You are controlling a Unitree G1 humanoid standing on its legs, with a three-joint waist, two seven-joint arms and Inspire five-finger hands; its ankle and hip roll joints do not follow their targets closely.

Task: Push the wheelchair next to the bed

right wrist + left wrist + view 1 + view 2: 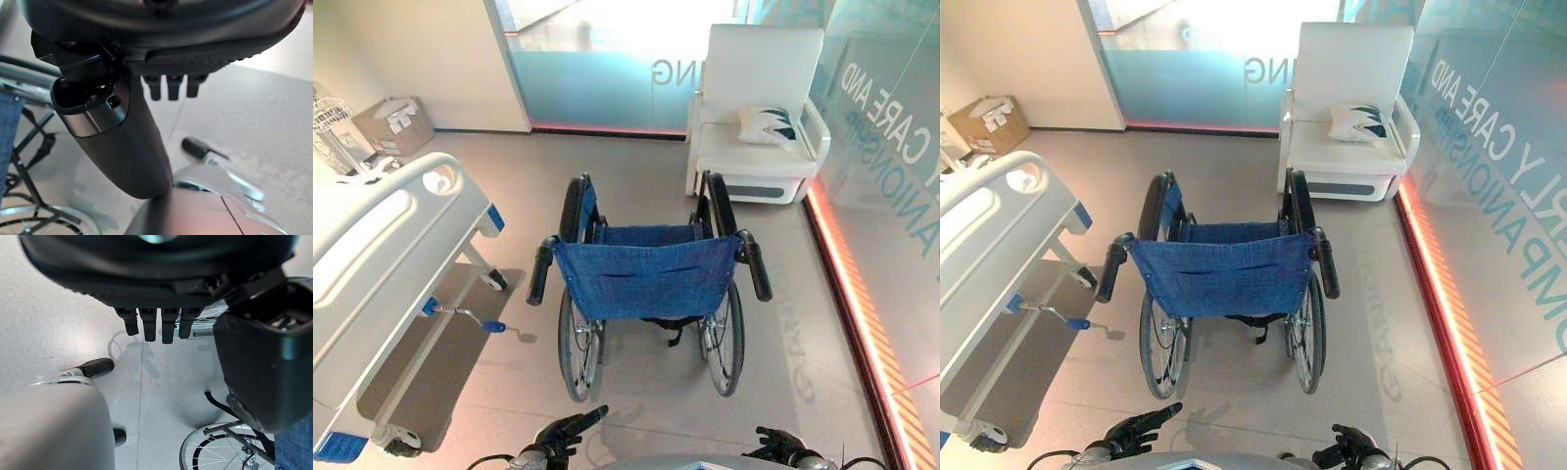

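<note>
Behind the wheelchair (646,279), I hold both hands low and empty: left hand (570,431) with fingers loosely straight, right hand (781,446) relaxed likewise, neither touching anything. The chair stands ahead of them with its back to me, long axis running straight away, its left push handle (541,271) and right push handle (756,266) pointing back at the fingers; the left hand looks slightly nearer its grip. Blue cloth sling back and seat, dark frame, big spoked wheels. The bed (382,255) lies off the chair's left side, bare floor between.
</note>
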